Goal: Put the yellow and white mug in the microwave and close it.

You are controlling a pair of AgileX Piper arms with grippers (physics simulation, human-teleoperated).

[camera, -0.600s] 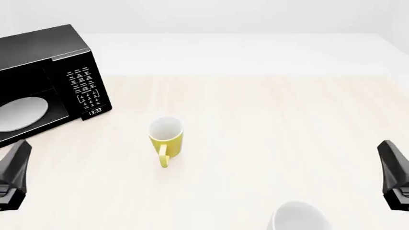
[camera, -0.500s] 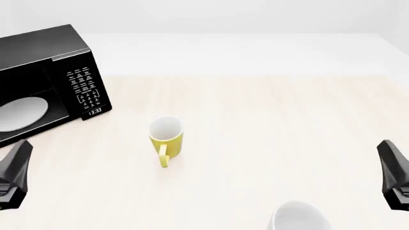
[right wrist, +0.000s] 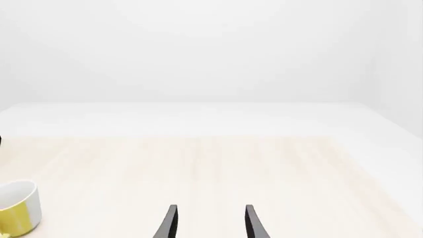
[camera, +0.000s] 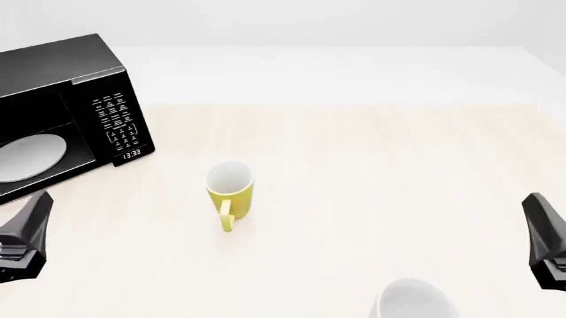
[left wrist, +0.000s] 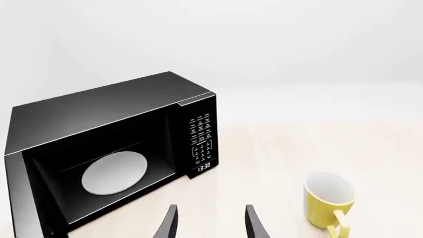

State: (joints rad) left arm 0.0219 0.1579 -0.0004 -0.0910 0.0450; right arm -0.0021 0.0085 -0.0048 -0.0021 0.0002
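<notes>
Microwave (camera: 62,99) clock apparently reading 13:33, yellow and white mug (camera: 230,190) upright, both arms' fingers (left wrist: 168,225) apart, empty

We saw the microwave (camera: 62,106) cropped at the left edge, the white mug (camera: 414,301) cropped below, keypad print illegible.

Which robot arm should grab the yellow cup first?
Probably the left. The left gripper sits nearer the yellow mug and beside the open microwave. The right gripper is far across the table, with its fingers open too.
</notes>
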